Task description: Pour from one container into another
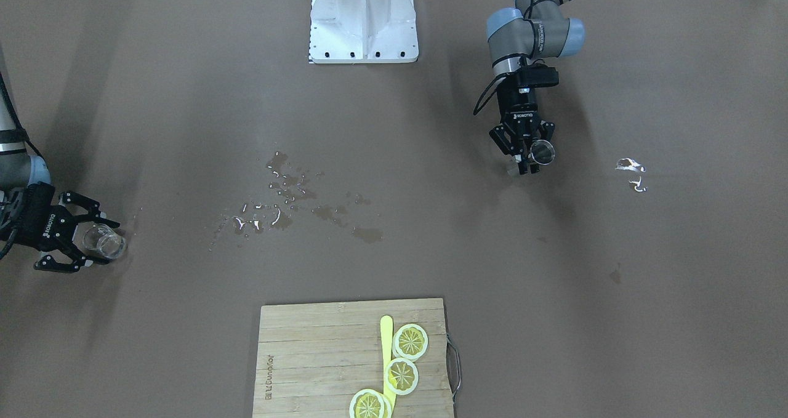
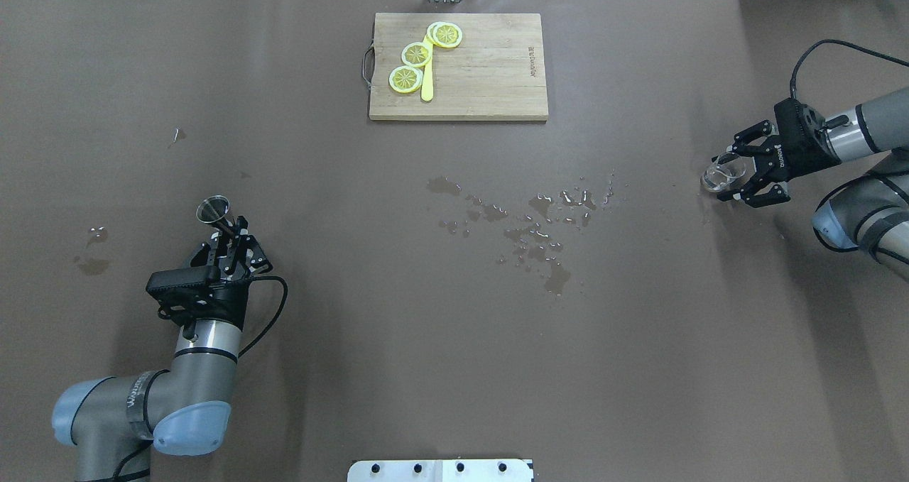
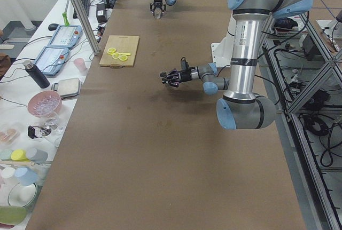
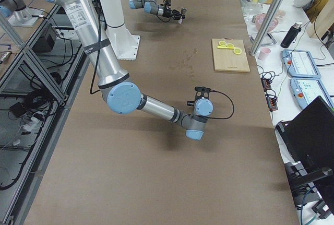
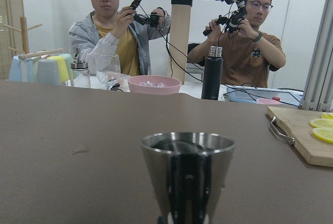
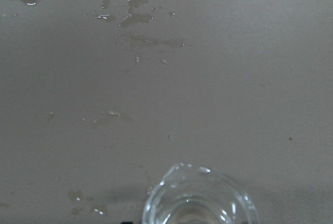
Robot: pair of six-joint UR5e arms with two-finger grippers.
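A small metal measuring cup (image 2: 213, 209) stands upright above the table on the robot's left side, with my left gripper (image 2: 231, 232) shut on its lower part. It also shows in the front view as the metal cup (image 1: 543, 152) and fills the left wrist view's bottom centre (image 5: 187, 169). I cannot tell what is inside it. Far off on the right side, a clear glass beaker (image 2: 723, 173) sits between the fingers of my right gripper (image 2: 731, 178), low over the table. The beaker (image 6: 200, 200) has a pouring lip and looks nearly empty. The right gripper (image 1: 98, 242) slants downward, its fingers closing around the beaker (image 1: 106, 241).
Water puddles (image 2: 540, 230) are spread across the table's middle, with smaller wet spots (image 2: 92, 248) at the left. A bamboo cutting board (image 2: 490, 70) with lemon slices and a yellow knife lies at the far edge. The white robot base (image 1: 363, 18) is at the near edge.
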